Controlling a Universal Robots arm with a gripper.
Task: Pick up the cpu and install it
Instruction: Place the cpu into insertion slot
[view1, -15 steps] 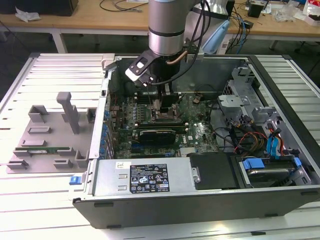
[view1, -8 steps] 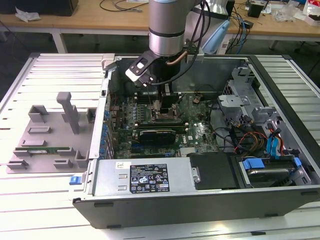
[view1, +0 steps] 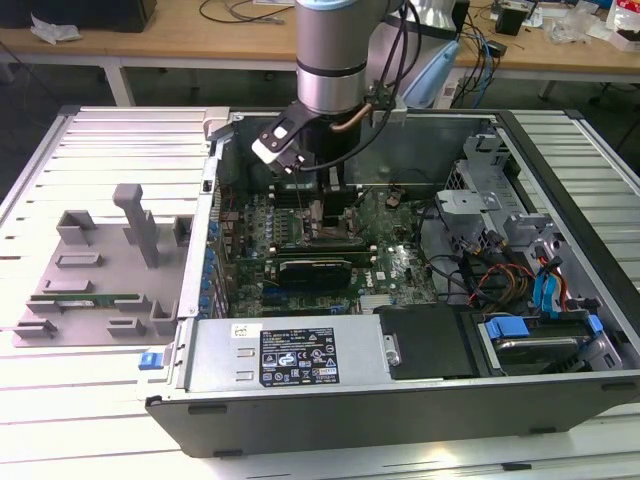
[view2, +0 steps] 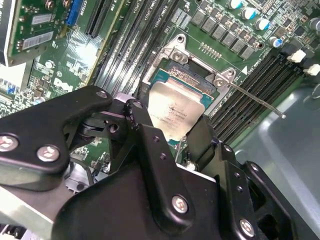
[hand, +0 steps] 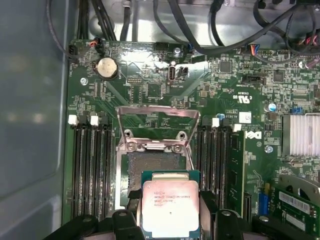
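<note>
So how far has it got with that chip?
Done: the cpu is picked up, clamped in the gripper. In hand: it hangs over the bare socket, whose frame stands open. Left: the cpu is not yet seated, and the frame is not closed.

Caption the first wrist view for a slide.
The tool holds the cpu at the open socket, its retention frame raised, between the memory slots.

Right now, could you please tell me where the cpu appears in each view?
Exterior view: hidden under the arm, above the socket.
Second wrist view: the cpu sits gripped in the claw, over the socket.
First wrist view: the cpu sits between the claw's fingers, partly overlapping the socket.
Shared landmark: the socket.
</note>
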